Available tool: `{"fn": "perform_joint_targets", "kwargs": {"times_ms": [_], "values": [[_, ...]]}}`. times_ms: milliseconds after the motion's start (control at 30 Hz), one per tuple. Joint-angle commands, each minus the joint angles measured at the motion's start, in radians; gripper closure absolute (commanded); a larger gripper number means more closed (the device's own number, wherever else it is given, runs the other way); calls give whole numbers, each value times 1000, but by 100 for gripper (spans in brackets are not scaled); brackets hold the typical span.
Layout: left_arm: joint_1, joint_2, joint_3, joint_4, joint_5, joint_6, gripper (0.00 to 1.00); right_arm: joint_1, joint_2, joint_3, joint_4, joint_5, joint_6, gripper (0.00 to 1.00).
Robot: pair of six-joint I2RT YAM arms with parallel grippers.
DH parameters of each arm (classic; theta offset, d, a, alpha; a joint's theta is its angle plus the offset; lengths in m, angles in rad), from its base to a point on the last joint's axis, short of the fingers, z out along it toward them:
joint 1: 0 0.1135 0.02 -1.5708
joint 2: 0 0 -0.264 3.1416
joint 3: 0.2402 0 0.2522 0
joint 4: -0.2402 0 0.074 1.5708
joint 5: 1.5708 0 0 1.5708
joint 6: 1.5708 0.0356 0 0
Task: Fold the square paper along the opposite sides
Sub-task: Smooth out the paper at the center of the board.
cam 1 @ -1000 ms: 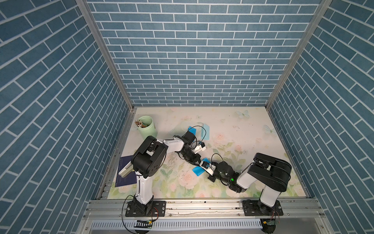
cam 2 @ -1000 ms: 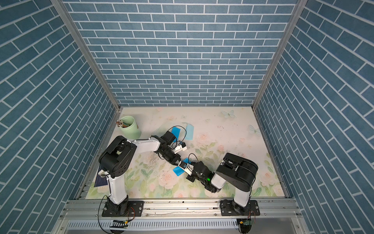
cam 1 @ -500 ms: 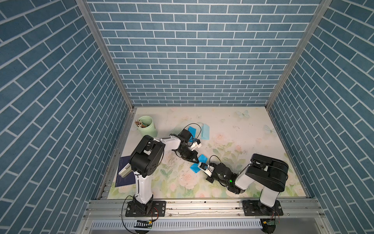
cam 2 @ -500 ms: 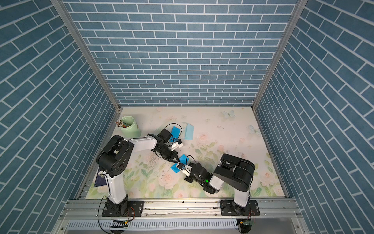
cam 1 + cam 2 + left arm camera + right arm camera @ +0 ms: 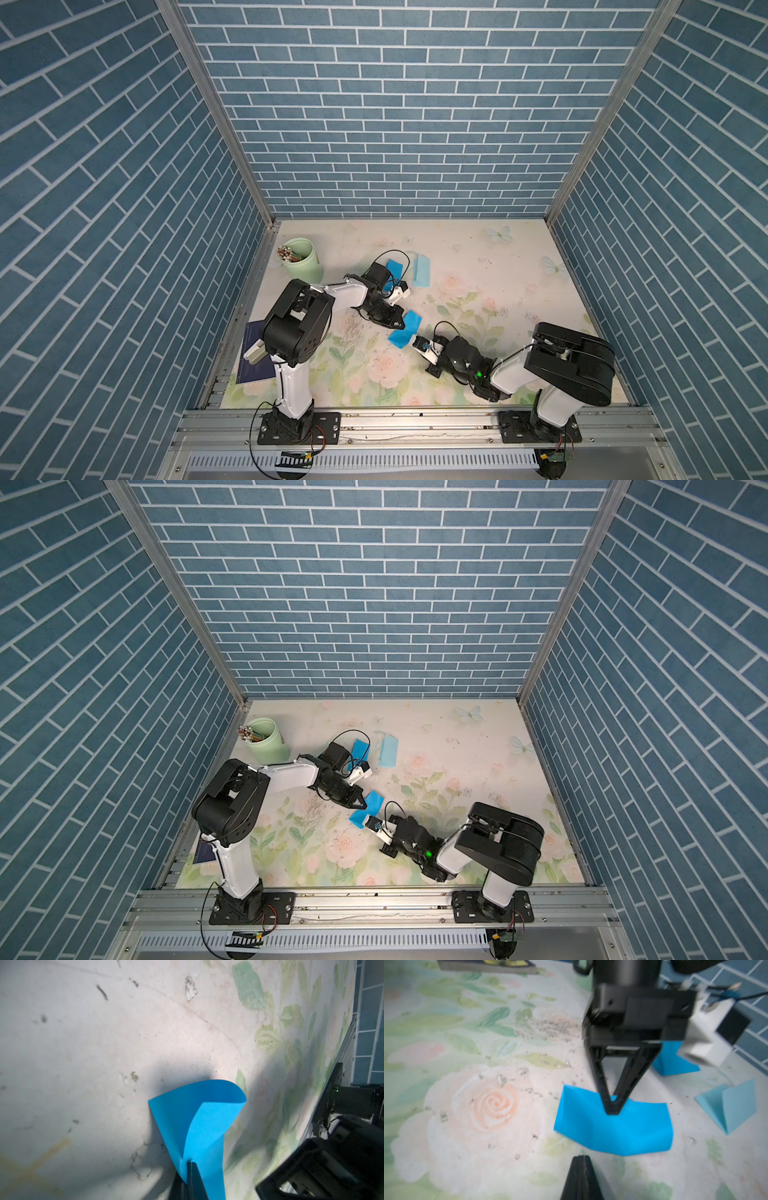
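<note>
The bright blue square paper lies on the flowered mat near the middle, bent and partly raised. My left gripper is shut on its edge, and the sheet curls away from the fingertips. Seen from the right wrist, the left gripper pinches the middle of the paper's far edge. My right gripper is shut on nothing, a short way off the paper's near edge. In both top views its fingertips are hidden under its wrist camera.
A folded light blue paper and a folded bright blue paper lie farther back. A green cup of pencils stands at the back left. A dark book lies by the left edge.
The left gripper has drawn back toward the far left with the paper's edge in it, and the paper has shifted away from the front. The right gripper has barely moved.
</note>
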Motion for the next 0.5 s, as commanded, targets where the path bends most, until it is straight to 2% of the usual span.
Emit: {"fn": "perform_joint_targets", "kwargs": {"times_ms": [0, 300, 467], "values": [[8, -3, -22, -12, -65, 15, 100, -28, 31, 35, 36, -15, -2, 100], [9, 7, -17, -16, -65, 17, 100, -32, 238, 125, 83, -37, -8, 100], [8, 8, -17, -19, -71, 17, 100, -27, 267, 127, 55, -79, 4, 100]]}}
